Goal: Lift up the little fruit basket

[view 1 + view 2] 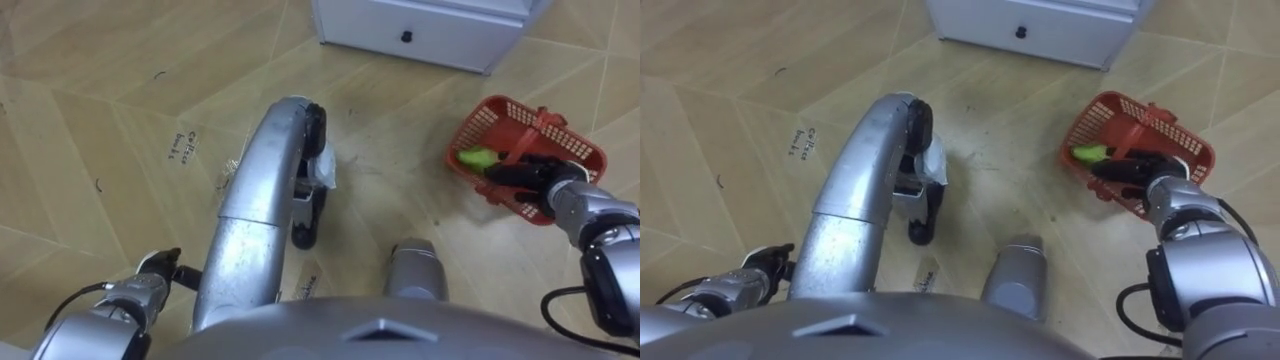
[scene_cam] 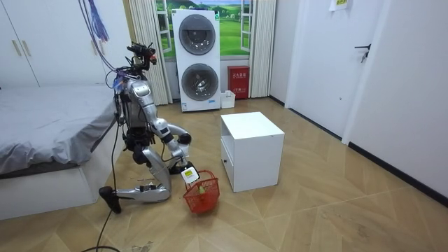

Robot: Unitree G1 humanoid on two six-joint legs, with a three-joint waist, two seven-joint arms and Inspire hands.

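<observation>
Fruit basket (image 1: 472,128) sits on the floor by the white cabinet (image 1: 420,30), green fruit (image 1: 476,157) inside. Right hand (image 1: 535,172) is in at the handle (image 1: 545,122); can't tell if it's closed on it. Left hand (image 1: 160,272) low, idle. Reach looks done; lift remains.

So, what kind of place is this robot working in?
Most likely a bedroom in a home, with a laundry corner. A bed with grey bedding stands along one side, two stacked laundry machines stand at the far wall, and a white cabinet sits on the wood-pattern floor.
</observation>
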